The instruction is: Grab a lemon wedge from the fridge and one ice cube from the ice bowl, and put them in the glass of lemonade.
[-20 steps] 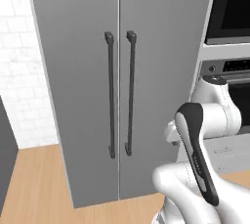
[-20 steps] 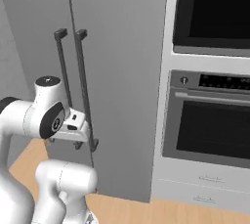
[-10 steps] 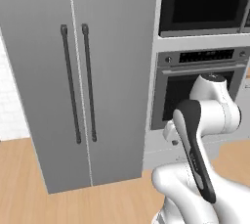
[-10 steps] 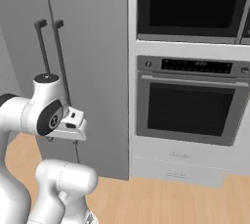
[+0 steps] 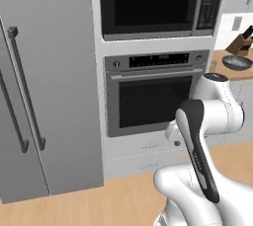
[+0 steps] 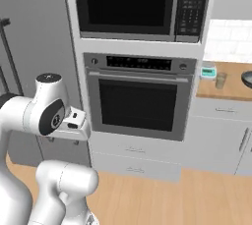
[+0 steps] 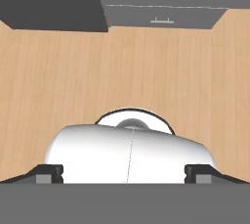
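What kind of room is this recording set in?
A rendered home kitchen, by the look of it: a built-in microwave above a wall oven, a tall grey fridge with bar handles beside them, and a wooden counter with a glass.

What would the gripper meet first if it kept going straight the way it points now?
The gripper, jaws open and empty, points down at the wood floor. Straight on it would probably meet the robot's own white base, short of the drawers below the oven; part of the line is hidden, so this is a guess.
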